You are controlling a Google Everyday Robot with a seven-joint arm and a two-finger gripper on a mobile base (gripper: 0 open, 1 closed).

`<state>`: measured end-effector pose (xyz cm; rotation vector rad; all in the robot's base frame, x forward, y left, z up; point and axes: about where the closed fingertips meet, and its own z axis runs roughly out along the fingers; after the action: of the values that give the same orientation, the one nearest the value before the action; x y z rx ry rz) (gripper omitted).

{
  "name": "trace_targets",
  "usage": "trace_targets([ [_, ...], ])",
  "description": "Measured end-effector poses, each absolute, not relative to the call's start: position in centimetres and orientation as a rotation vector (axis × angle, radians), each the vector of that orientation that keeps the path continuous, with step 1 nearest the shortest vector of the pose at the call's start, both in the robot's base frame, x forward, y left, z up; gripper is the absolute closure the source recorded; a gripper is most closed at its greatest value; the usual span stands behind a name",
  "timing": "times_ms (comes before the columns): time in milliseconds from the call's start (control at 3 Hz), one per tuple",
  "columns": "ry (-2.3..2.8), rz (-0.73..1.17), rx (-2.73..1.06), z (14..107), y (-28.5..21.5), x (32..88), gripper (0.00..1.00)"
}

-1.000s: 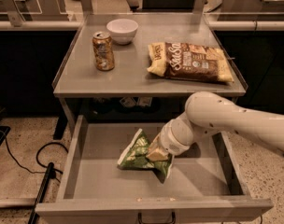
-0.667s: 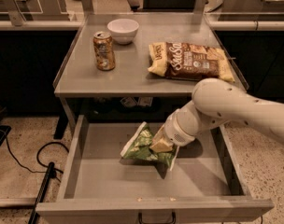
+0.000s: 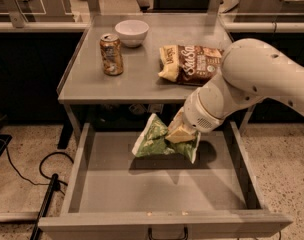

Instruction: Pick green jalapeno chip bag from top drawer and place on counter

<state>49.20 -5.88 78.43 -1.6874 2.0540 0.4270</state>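
Observation:
The green jalapeno chip bag hangs tilted above the floor of the open top drawer, near its back, casting a shadow below. My gripper is shut on the bag's right side and holds it in the air; the white arm comes in from the right. The grey counter lies just above and behind the bag. The drawer's dark handle shows at the bottom edge.
On the counter stand a brown-and-cream chip bag at the right, a soda can at the left and a white bowl at the back. A black cable lies on the floor left of the drawer.
My gripper has lifted the green bag off the drawer floor and carried it up and toward the back of the drawer. The arm has risen in front of the counter's right side.

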Motion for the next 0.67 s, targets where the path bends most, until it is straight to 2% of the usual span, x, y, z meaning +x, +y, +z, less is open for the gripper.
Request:
trace_targets([
  [333,2.055,0.425,-1.684,78.5,-5.9,49.2,1.00],
  [667,2.077,0.326,-1.604,83.2,-7.8,49.4,1.00],
])
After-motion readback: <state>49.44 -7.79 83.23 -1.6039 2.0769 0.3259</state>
